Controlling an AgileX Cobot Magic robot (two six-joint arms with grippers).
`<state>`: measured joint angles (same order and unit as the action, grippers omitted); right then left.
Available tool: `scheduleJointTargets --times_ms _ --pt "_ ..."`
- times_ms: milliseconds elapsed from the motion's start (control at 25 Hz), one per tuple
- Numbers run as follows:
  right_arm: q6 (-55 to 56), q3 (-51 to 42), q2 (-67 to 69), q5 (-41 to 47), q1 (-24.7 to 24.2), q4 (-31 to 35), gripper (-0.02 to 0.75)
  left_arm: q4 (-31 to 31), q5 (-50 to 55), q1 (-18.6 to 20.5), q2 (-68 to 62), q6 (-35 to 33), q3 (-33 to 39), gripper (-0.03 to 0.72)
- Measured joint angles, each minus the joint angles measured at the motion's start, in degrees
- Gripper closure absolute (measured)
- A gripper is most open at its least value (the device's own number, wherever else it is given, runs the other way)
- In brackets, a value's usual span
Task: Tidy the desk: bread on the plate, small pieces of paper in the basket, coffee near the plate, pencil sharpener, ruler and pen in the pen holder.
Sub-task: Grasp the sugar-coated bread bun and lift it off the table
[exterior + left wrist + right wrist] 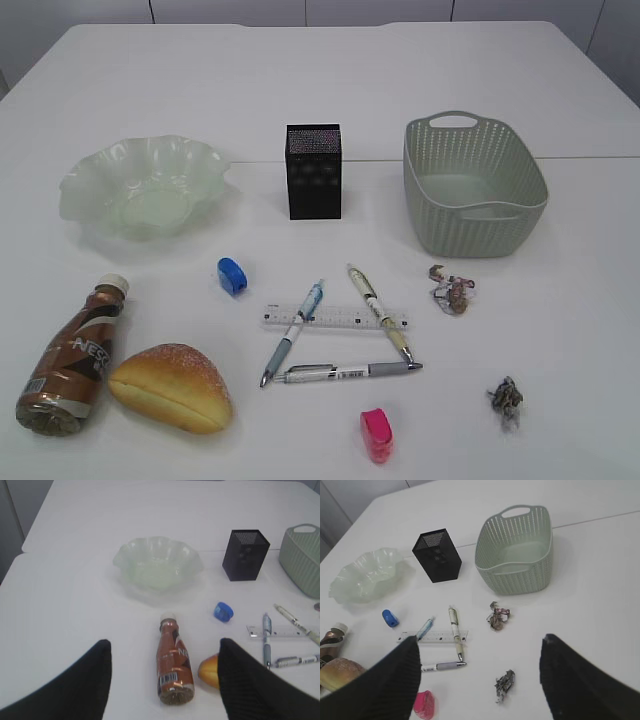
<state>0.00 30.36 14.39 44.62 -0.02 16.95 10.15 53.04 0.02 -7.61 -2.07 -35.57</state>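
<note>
- Left gripper (165,680): fingers spread wide, empty, held high and short of brown Nescafe bottle with white cap (72,362), which lies on its side on white tabletop (560,330). Round body; likely to roll off under an off-centre pinch.
- Golden oval bun (172,386) just beside bottle, perhaps touching. Risk of nudging one while taking the other.
- Pale green ruffled glass dish (142,186) empty, behind both. Thin wavy rim; could tip or skid if struck.
- Blue pencil sharpener (231,275) small, apt to squirt out of a pinch.
- Clear plastic ruler (335,319) flat under two crossed pens (292,333); third pen (348,372) near. Hard to lift singly.
- Black mesh square cup (314,171) narrow-mouthed; misses probable.
- Pink sharpener (377,435) near front edge.
- Pinkish paper wad (451,290) and grey wad (506,402) light; may flick away from grey-green perforated basket (474,185).
- Right gripper (480,680): wide apart, empty.
</note>
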Motion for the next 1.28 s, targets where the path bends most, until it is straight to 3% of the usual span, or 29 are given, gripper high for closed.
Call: scheduleJointTargets --times_ms 280,520,840,1080,1280 --pt "0.0 1.0 11.1 -7.0 0.0 -5.9 0.192 0.6 -9.3 -0.7 -9.3 1.5 -2.6 0.204" --pt "0.0 3.8 16.4 -8.1 0.0 -6.0 0.192 0.2 -14.2 -3.3 -12.1 2.1 -2.6 0.238" --pt "0.0 6.0 22.6 -5.6 0.4 -5.7 0.192 -5.7 -16.1 -14.4 -25.2 1.7 -3.7 0.243" --pt "0.0 6.0 28.5 -2.8 0.7 -5.6 0.192 -7.7 -16.2 -23.1 -41.7 -2.6 -9.0 0.244" --pt "0.0 6.0 32.6 2.5 0.7 -7.1 0.192 -7.7 -15.2 -25.9 -56.1 -10.7 -14.4 0.246"
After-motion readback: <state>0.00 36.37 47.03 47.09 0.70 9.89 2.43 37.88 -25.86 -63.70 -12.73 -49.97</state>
